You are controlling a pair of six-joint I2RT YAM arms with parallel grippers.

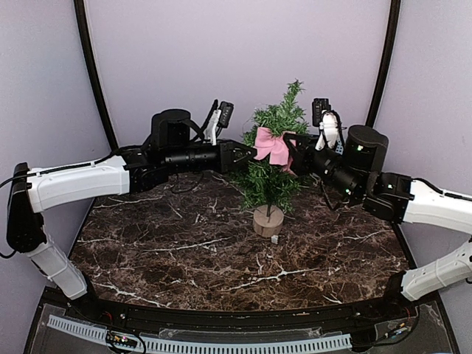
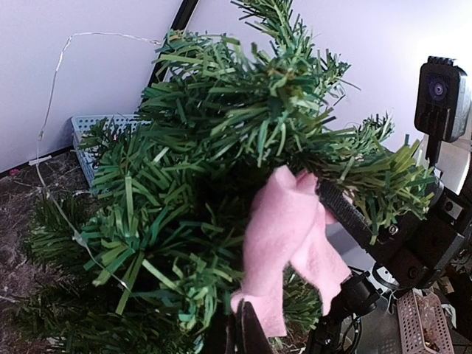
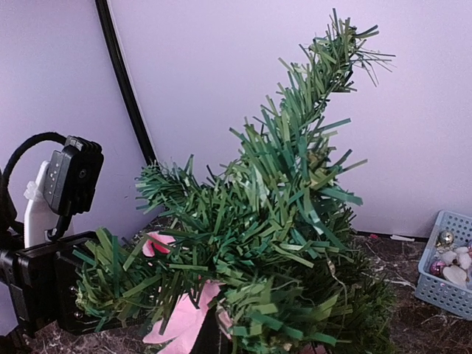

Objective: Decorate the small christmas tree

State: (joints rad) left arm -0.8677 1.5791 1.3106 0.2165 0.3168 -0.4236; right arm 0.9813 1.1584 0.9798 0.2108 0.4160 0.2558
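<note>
You are pinching the pink bow (image 1: 271,145) in your left gripper (image 1: 249,153), against the small christmas tree (image 1: 269,184) standing straight up between both arms, while your right gripper (image 1: 295,157) is closed.

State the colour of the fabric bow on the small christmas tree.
The bow is pink, best seen in the left wrist view.
</note>
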